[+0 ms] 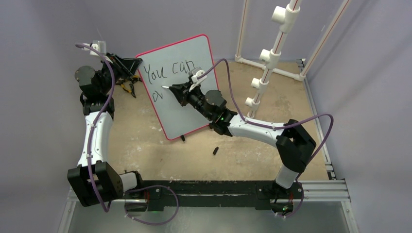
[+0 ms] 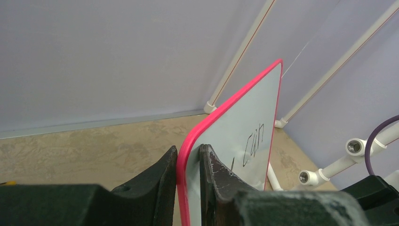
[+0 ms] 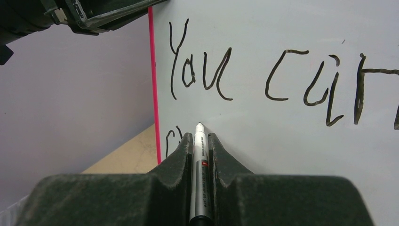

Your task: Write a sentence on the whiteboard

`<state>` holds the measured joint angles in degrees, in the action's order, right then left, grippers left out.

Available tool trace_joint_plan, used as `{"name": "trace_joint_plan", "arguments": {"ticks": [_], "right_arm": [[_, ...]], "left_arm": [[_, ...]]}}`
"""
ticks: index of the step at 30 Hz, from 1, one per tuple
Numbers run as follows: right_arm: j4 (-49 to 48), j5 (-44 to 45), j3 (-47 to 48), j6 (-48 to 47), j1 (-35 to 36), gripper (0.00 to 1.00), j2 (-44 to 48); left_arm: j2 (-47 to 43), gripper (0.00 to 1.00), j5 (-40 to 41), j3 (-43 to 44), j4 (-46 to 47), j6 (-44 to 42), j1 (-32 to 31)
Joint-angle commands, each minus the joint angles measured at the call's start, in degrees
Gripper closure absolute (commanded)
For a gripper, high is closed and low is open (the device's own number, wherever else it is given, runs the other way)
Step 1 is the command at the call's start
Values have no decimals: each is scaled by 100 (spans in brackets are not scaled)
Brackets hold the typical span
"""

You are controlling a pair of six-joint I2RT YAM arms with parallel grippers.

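Our right pincer (image 3: 200, 136) is clenched on a silver-and-white marker (image 3: 200, 157), whose tip is at the whiteboard (image 1: 187, 114) just below "You". The sentence (image 3: 225, 66) reads "You can" on its top line. Under it, just left of the tip, are small letters, roughly "ov". Our left pincer (image 2: 188, 149) grasps the whiteboard's pink rim, and the whiteboard stands tilted on the tan surface (image 1: 145, 150).

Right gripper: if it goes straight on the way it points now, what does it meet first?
The whiteboard, through the marker clamped in the right gripper. Its tip looks at or almost at the white surface; real contact is unclear.
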<state>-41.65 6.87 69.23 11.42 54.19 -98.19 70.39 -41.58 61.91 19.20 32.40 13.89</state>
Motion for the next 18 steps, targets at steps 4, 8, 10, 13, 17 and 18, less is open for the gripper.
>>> {"name": "trace_joint_plan", "arguments": {"ticks": [4,8,10,13,17,18], "right_arm": [[-64,78,134,-87,-23,100,-9],[-36,116,36,-100,-15,100,-39],[-45,129,-68,-84,-10,100,-11],[-80,156,-205,-38,-14,100,21],[-98,71,-389,40,-14,100,77],[-109,59,-437,58,-14,100,99]], "left_arm": [[-38,81,-34,-100,51,24,49],[-48,81,-34,-100,60,28,47],[-52,81,-29,-100,57,28,49],[-52,81,-33,-100,59,26,52],[-52,81,-34,-100,67,38,51],[-47,81,-33,-97,66,38,54]]}}
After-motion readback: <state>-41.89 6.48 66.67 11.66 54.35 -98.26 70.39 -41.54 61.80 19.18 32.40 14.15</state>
